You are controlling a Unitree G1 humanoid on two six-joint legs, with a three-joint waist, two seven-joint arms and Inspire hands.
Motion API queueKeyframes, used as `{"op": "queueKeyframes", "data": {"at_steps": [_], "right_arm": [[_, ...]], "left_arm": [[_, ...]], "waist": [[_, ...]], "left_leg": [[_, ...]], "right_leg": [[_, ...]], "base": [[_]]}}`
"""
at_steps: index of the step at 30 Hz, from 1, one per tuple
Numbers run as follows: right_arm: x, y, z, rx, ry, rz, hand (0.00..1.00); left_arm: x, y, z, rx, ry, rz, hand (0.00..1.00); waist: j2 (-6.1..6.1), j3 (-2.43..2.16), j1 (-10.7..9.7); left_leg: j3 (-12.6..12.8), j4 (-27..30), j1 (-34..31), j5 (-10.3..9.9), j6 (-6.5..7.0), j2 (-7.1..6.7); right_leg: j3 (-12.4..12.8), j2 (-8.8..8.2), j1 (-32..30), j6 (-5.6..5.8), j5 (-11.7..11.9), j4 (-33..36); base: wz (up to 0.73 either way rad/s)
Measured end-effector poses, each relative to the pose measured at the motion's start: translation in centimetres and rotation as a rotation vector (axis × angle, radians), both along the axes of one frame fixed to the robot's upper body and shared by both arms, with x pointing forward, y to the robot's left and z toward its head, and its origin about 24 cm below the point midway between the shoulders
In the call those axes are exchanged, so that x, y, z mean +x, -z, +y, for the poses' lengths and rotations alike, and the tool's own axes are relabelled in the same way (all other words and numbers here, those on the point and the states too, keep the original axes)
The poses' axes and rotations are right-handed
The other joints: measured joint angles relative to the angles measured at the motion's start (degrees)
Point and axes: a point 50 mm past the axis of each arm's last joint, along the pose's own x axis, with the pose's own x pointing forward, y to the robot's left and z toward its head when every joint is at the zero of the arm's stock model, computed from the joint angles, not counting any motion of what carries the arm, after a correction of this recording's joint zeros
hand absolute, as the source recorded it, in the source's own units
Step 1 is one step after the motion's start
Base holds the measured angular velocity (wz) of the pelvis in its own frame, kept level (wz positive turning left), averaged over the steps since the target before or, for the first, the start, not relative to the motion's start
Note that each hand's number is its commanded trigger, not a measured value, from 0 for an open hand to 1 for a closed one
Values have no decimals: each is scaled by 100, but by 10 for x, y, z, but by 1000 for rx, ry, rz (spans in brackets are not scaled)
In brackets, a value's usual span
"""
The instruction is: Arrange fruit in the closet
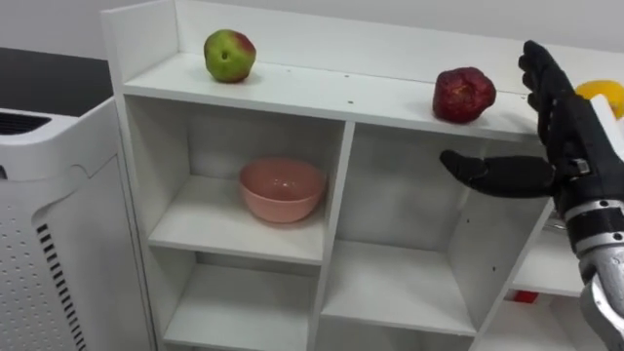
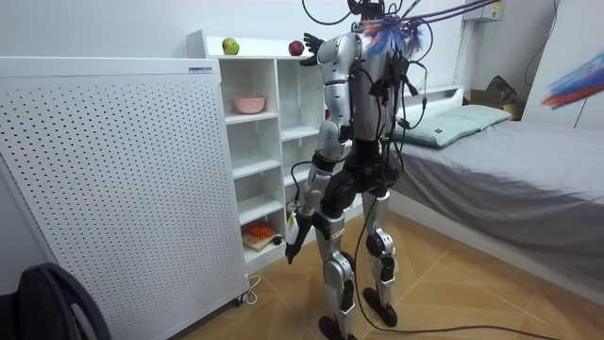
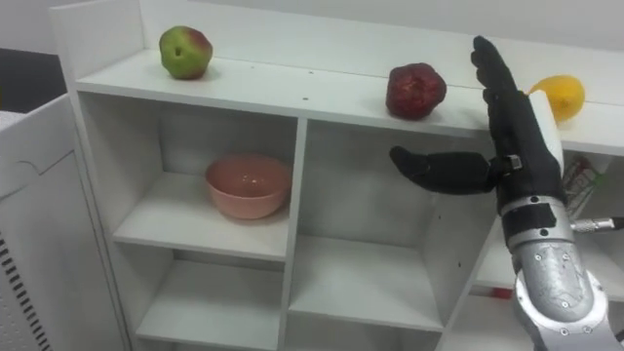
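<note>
Apple [image 1: 229, 56], red fruit [image 1: 463, 95] and orange [image 3: 561, 97] are seen on the top shelf [image 1: 322, 93] of the closet [image 1: 331, 185], spaced apart in a row. Apple at left end, red fruit right of middle, orange furthest right. Pink bowl [image 1: 283, 188] noted in the upper left compartment, nothing in it as far as can be seen.

Right robot hand [image 3: 517, 127] is raised in front of the top shelf, released: fingers straight and upright, thumb stretched out to the left below the shelf edge. Nothing is held. It is placed between red fruit and orange, just beside both; contact cannot be made out. Left robot hand [image 2: 291, 244] hangs low at the robot's side. It is not clenched.

Robot is stood facing the closet, with a white panel [image 2: 113, 179] on one side and a bed [image 2: 528, 161] on the other.

Step judged: red fruit to be taken next, possibly for the bowl.
- Thumb to be lifted clear of the shelf edge before closing.
- Fruit to be enclosed from the side, thumb opposite fingers, at its widest part.
- Orange to be kept from the back of the hand; round fruit is likely to roll off if nudged.
</note>
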Motion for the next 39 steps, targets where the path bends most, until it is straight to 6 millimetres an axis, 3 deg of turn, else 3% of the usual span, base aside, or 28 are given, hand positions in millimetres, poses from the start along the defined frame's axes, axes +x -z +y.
{"op": "queueKeyframes", "data": {"at_steps": [5,31,32,35,39], "right_arm": [[2,-2,0,6,-2,-2,0],[12,-26,15,-49,-62,-52,1],[12,-26,16,-48,-63,-52,20],[13,-25,16,-47,-66,-46,98],[12,-26,17,-53,-67,-48,100]], "left_arm": [[0,-1,2,5,1,0,0],[4,-3,4,30,8,-29,0],[5,-3,4,31,8,-31,0],[5,-3,4,33,9,-30,0],[3,-3,5,42,3,-16,0]], "waist": [[-33,16,0],[-51,-4,-20],[-51,-4,-13],[-48,-5,1],[-41,-9,4]], "left_leg": [[-20,11,-8,0,0,0],[-91,101,-182,0,0,-2],[-91,101,-184,0,0,-2],[-90,98,-183,0,0,-3],[-90,98,-194,0,0,-2]], "right_leg": [[-2,3,4,0,0,-1],[-125,-1,-84,0,0,3],[-124,-1,-87,0,0,2],[-125,-2,-90,0,0,1],[-127,-1,-100,0,0,1]], "base": [[1],[1],[0],[0],[0]]}}
